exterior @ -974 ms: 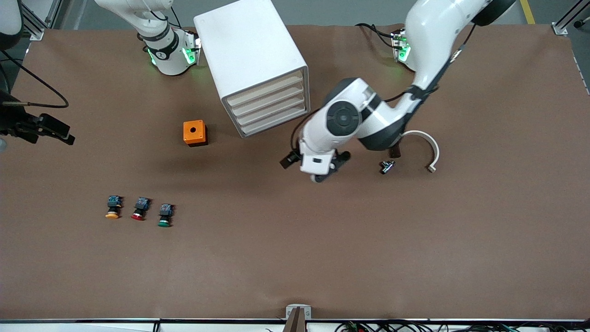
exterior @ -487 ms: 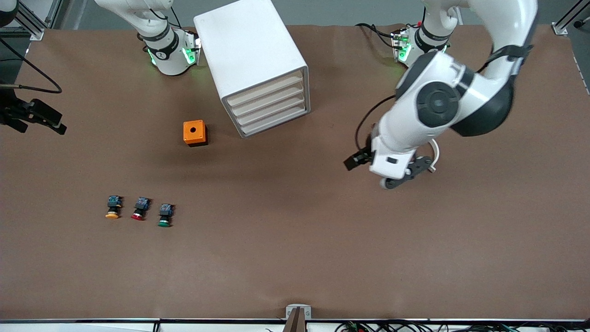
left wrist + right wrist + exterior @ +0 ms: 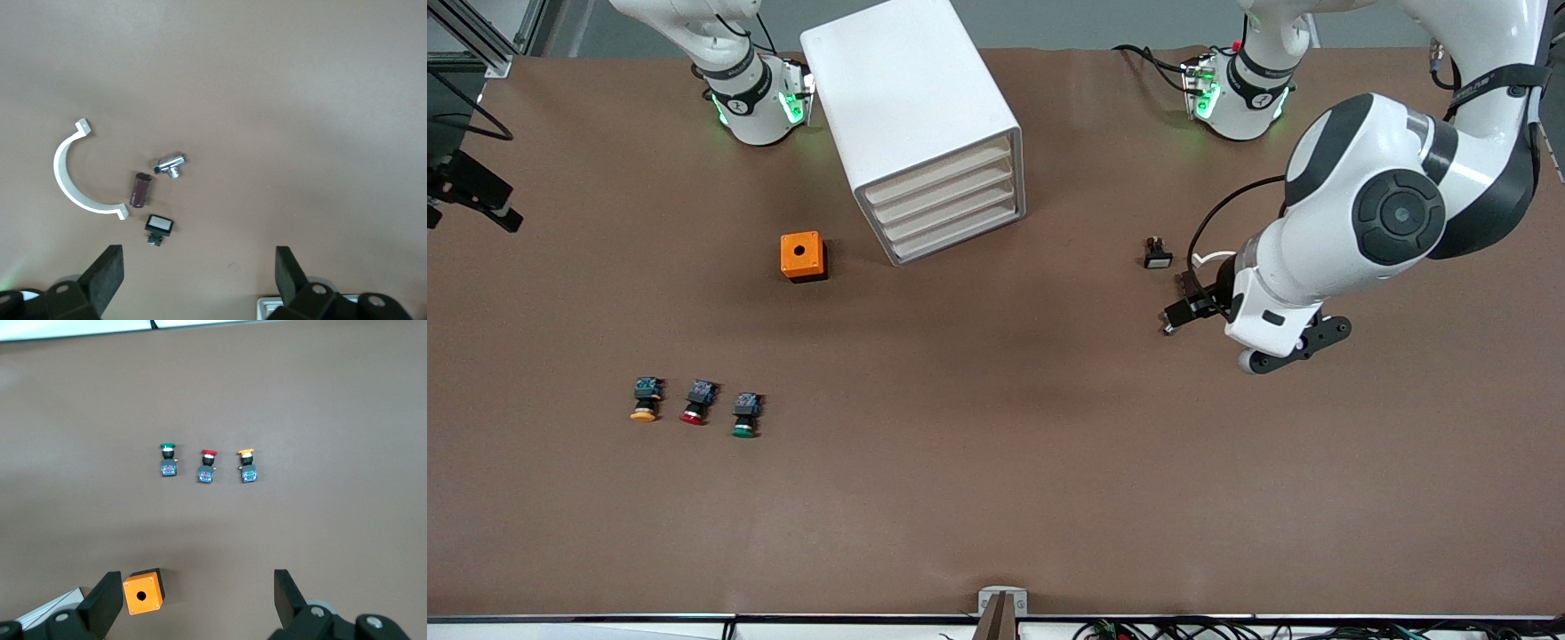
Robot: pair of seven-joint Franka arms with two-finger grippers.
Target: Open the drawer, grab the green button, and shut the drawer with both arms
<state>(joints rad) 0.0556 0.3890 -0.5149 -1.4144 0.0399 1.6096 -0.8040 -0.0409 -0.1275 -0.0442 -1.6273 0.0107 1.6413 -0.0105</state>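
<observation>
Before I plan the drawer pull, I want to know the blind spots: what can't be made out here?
- Drawer contents: all four fronts shut in the front view.
- Right gripper: partly off the front view's edge; only its open fingertips show in the right wrist view.
- White clamp and metal fitting: mostly covered by the left arm in the front view.

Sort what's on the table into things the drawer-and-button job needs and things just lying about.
For the job:
- cabinet, all four drawers shut
- green button
- left gripper, open over small parts
- right gripper, open, at the table's edge

Lying about:
- yellow button
- red button
- orange box
- white curved clip
- metal fitting
- dark cylinder
- small switch
</observation>
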